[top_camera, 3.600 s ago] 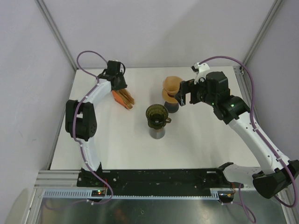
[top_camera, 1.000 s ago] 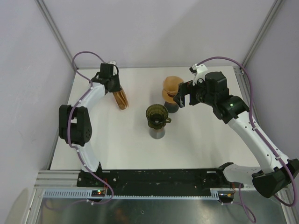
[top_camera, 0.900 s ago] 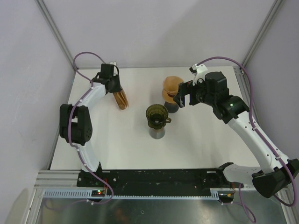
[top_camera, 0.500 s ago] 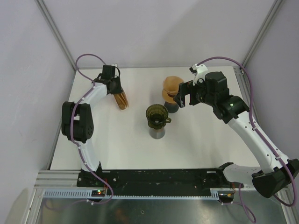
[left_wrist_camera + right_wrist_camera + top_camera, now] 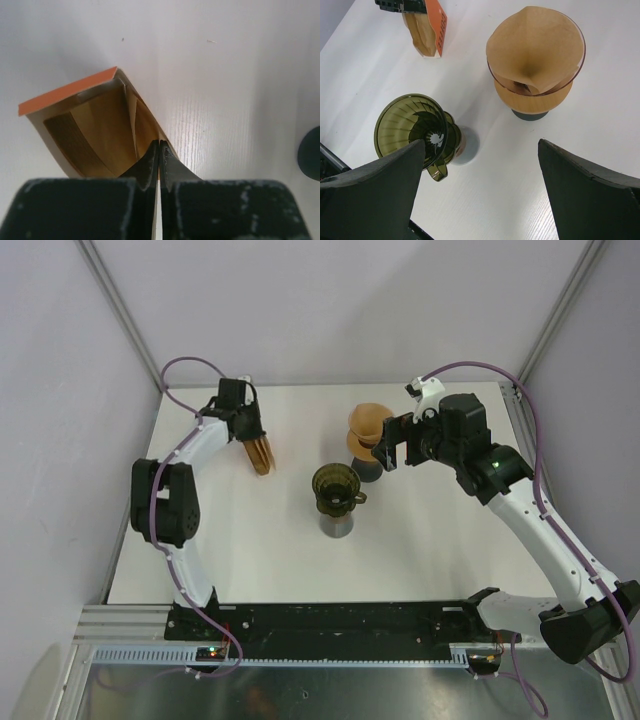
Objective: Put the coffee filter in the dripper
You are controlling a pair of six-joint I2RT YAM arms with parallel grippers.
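An orange pack of brown coffee filters (image 5: 261,453) lies at the back left of the table; it also shows in the left wrist view (image 5: 95,130). My left gripper (image 5: 253,434) is at the pack's open end, its jaws pressed together (image 5: 159,146) on the edge of a brown coffee filter (image 5: 145,122) with a thin sheet between them. The empty green glass dripper (image 5: 334,486) stands mid-table on a grey base; it also shows in the right wrist view (image 5: 410,125). My right gripper (image 5: 395,445) hangs open and empty above the table (image 5: 480,192).
An amber dripper holding a brown paper filter (image 5: 368,428) stands on a dark base behind the green one; it also shows in the right wrist view (image 5: 536,50). The white table (image 5: 440,540) ends at a black rail in front. Grey walls stand on three sides.
My left gripper has turned, and the filter pack has swung with it from slanting to nearly straight. The right arm has not moved.
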